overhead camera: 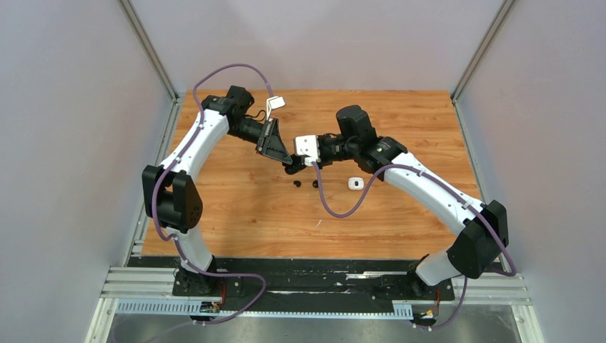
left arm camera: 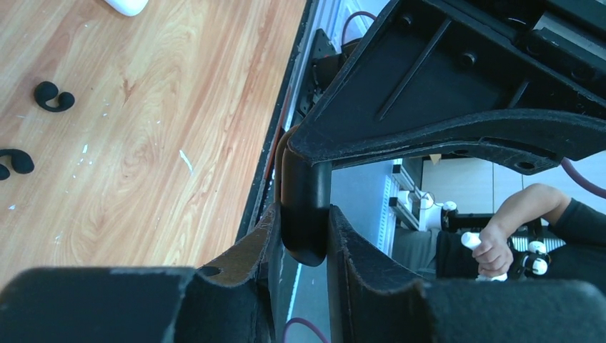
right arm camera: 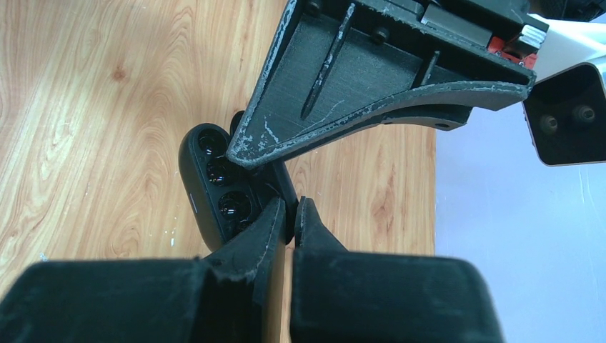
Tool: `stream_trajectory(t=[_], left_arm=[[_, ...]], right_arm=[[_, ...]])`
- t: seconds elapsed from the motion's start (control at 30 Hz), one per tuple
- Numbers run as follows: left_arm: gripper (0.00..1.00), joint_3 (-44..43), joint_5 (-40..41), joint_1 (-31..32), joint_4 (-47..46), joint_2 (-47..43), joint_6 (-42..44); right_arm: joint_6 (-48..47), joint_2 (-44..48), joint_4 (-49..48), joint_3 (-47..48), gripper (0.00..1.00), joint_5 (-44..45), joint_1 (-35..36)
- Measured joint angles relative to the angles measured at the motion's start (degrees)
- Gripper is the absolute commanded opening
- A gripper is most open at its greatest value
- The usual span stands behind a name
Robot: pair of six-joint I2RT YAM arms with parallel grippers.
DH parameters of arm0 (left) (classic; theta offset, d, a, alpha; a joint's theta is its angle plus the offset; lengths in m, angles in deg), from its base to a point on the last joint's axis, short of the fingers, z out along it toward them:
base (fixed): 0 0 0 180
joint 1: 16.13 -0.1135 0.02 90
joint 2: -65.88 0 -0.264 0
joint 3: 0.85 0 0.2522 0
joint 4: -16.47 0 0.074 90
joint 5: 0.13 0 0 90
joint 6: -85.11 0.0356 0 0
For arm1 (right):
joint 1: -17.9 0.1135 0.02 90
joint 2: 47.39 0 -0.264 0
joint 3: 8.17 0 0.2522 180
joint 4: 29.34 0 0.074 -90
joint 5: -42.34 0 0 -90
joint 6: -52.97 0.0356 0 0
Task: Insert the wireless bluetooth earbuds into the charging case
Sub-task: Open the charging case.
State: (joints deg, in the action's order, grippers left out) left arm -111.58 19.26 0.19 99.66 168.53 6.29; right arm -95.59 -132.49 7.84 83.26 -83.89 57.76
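Observation:
My right gripper holds a black charging case above the table's middle. It is open, and its empty wells show in the right wrist view. My left gripper is part open around one rounded edge of the case. My right gripper is shut on the thin lid of the case. In the top view the left gripper and the right gripper meet tip to tip. Two black earbuds lie on the wood just in front; they also show in the left wrist view. No white earbuds show.
A closed white case lies on the table to the right of the black earbuds, under the right forearm; its edge shows in the left wrist view. A purple cable hangs from the right arm over the table.

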Motion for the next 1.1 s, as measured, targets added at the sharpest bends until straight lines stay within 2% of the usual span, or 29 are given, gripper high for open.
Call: stream_trajectory(t=[0.07, 0.1, 0.17, 0.53, 0.63, 0.8, 0.87, 0.97, 1.03, 1.1], left_arm=[[0.27, 0.00, -0.02, -0.02, 0.00, 0.04, 0.11], [0.34, 0.00, -0.02, -0.02, 0.00, 0.04, 0.11], [0.39, 0.00, -0.02, -0.02, 0.00, 0.04, 0.07], [0.36, 0.17, -1.18, -0.44, -3.69, 0.07, -5.62], [0.27, 0.17, -1.49, -0.55, -4.48, 0.07, -6.82], [0.03, 0.55, -2.19, -0.61, -5.01, 0.07, -7.23], [0.00, 0.70, -2.38, -0.66, -5.07, 0.07, -7.23], [0.00, 0.70, -2.43, -0.68, -5.16, 0.07, -7.21], [0.00, 0.70, -2.40, -0.72, -5.14, 0.07, -7.15], [0.00, 0.70, -2.38, -0.70, -4.92, 0.07, -6.62]], right_arm=[[0.00, -0.09, -0.11, 0.00, 0.00, 0.04, 0.07], [0.00, -0.09, -0.11, 0.00, 0.00, 0.13, 0.09], [0.02, -0.09, -0.13, 0.00, 0.00, 0.15, 0.09], [0.04, -0.09, -1.22, -0.02, 0.00, 0.46, 0.20], [0.04, -0.09, -1.51, -0.02, 0.00, 0.83, 0.20], [0.17, -0.07, -1.66, -0.02, 0.00, 1.14, 0.22], [0.28, -0.09, -1.66, -0.04, 0.00, 1.16, 0.24], [1.07, -0.09, -1.86, -0.07, 0.08, 1.29, 0.26], [2.29, -0.09, -2.03, -0.07, 0.22, 1.51, 0.24], [4.66, -0.07, -2.60, -0.04, 0.29, 1.60, 0.09]])
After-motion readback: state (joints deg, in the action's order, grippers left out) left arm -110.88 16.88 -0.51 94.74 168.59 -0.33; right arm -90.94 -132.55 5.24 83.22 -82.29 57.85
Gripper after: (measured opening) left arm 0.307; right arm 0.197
